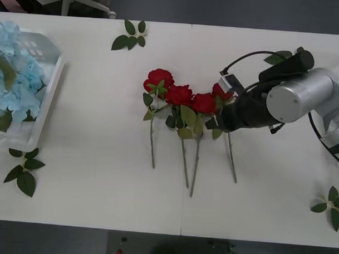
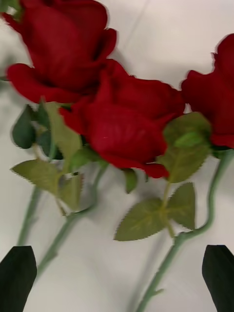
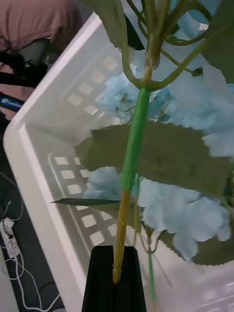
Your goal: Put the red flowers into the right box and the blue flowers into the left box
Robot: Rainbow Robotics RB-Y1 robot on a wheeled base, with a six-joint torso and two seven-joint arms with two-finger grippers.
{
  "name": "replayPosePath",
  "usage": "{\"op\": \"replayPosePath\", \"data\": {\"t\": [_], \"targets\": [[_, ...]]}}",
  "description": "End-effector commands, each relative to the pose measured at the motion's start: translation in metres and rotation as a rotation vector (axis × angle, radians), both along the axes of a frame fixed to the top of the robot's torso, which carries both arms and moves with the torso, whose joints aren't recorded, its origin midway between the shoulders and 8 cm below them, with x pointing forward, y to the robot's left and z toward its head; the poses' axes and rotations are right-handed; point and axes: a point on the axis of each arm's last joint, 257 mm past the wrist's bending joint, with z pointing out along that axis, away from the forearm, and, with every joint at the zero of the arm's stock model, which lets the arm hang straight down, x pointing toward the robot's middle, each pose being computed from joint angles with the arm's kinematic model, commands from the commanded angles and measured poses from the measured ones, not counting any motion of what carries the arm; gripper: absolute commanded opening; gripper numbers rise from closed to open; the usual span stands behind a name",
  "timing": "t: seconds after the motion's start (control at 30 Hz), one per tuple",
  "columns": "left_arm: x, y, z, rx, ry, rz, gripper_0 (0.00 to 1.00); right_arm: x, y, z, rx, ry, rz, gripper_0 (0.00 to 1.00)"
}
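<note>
Four red flowers [image 1: 181, 99] on table [image 1: 90, 174]

The right arm is a thick tube with a brushed silver cylindrical joint housing, capped by a flat round end, and a matte black forearm section running to the right hand [image 1: 215, 122]. A thin black cable loops over the forearm to a small white connector block. That hand's two fingers [image 2: 17, 278] are flat, black and square-tipped. The left hand [image 3: 115, 285] has matching black fingers.
</note>
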Motion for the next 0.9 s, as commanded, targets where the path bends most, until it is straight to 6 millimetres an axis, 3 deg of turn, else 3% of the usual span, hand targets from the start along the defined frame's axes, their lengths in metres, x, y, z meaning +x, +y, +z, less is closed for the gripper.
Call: {"op": "replayPosePath", "data": {"t": [0.03,0.1,0.13,0.17,0.2,0.27,0.3,0.43,0.57,0.7,0.77,0.83,0.9], "targets": [[0.0,0.021,-0.012,0.074,-0.024,0.01,0.02,0.038,0.013,0.028,0.016,-0.064,-0.117,1.0],[-0.001,0.022,-0.016,0.068,-0.026,0.016,0.13,0.049,0.008,0.022,-0.01,-0.08,-0.144,1.0],[0.0,0.022,-0.016,0.066,-0.032,0.016,0.28,0.054,0.006,0.018,-0.026,-0.085,-0.155,1.0],[0.0,0.022,-0.016,0.066,-0.034,0.016,0.36,0.057,0.005,0.016,-0.036,-0.091,-0.16,1.0],[0.0,0.022,-0.016,0.066,-0.034,0.016,0.36,0.057,0.005,0.016,-0.036,-0.091,-0.16,1.0],[0.002,0.016,-0.013,0.059,-0.041,0.005,0.8,0.066,0.007,0.007,-0.057,-0.104,-0.176,1.0],[0.004,0.01,-0.011,0.055,-0.046,-0.005,0.85,0.067,0.008,0.006,-0.053,-0.103,-0.184,0.98],[0.009,-0.011,0.01,0.058,-0.075,-0.055,0.87,0.072,0.004,0.004,-0.078,-0.122,-0.196,0.97],[0.0,-0.038,0.044,0.002,-0.099,-0.111,0.87,0.074,-0.01,0.001,-0.112,-0.124,-0.214,0.97],[-0.015,-0.079,0.079,-0.081,-0.078,-0.192,0.87,0.077,-0.026,-0.005,-0.13,-0.12,-0.233,0.97],[-0.024,-0.109,0.087,-0.158,-0.063,-0.236,0.87,0.078,-0.032,-0.003,-0.126,-0.116,-0.238,0.97],[-0.03,-0.137,0.083,-0.265,-0.048,-0.264,0.87,0.077,-0.032,0.001,-0.11,-0.112,-0.236,0.97],[-0.038,-0.175,0.065,-0.415,-0.026,-0.287,0.87,0.076,-0.029,0.01,-0.076,-0.112,-0.227,0.97]]}}
